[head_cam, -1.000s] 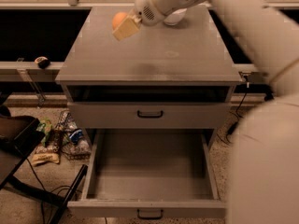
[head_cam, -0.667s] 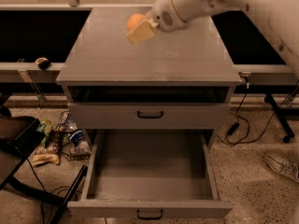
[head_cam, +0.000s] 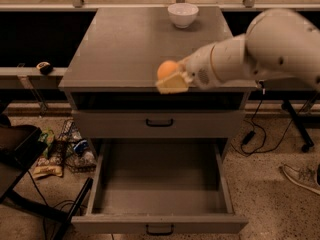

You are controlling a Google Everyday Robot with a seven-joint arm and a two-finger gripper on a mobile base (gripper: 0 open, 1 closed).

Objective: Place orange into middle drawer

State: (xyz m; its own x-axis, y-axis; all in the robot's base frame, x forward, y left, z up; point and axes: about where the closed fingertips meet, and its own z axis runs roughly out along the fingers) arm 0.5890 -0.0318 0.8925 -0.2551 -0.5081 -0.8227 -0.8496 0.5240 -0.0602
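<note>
The orange (head_cam: 166, 68) is a small round orange fruit held in my gripper (head_cam: 171, 78), in the air over the front edge of the grey cabinet's top (head_cam: 120, 49). The gripper's pale fingers (head_cam: 172, 83) are shut on it from below and from the right. My white arm (head_cam: 260, 54) reaches in from the right. The middle drawer (head_cam: 159, 184) is pulled wide open below, a deep grey tray with a small black handle (head_cam: 160, 229) on its front. Nothing lies in it.
A white bowl (head_cam: 182, 14) stands at the back of the cabinet top. A shut drawer front (head_cam: 159, 122) with a black handle sits above the open drawer. Snack bags and a wire rack (head_cam: 65, 149) lie on the floor at left. Cables and a shoe (head_cam: 300, 176) are at right.
The gripper has carried the orange from the back of the cabinet top forward and down to its front edge. The arm has swung lower and no longer hides the white bowl.
</note>
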